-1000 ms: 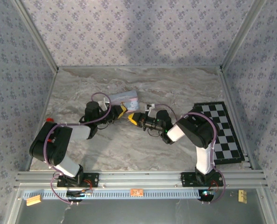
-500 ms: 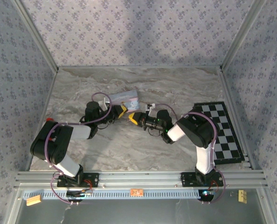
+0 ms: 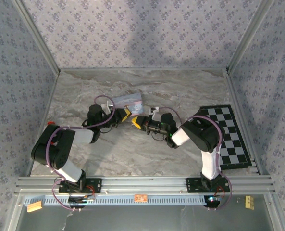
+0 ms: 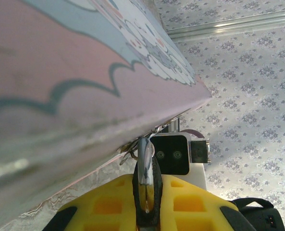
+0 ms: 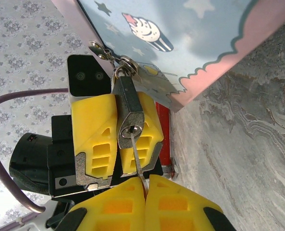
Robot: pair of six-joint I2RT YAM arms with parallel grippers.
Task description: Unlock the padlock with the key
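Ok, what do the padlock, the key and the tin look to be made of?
The padlock: metal by the look, dark grey body with a brushed sheen and bright glints. The key: thin bare metal, a dull silvery blade. The tin: probably printed sheet metal, smooth pink and blue cartoon finish with soft reflections; plastic cannot be ruled out.

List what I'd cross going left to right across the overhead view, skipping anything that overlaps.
In order: left arm's elbow → left gripper → right gripper → checkerboard. The tin spans both grippers, so it is left out.
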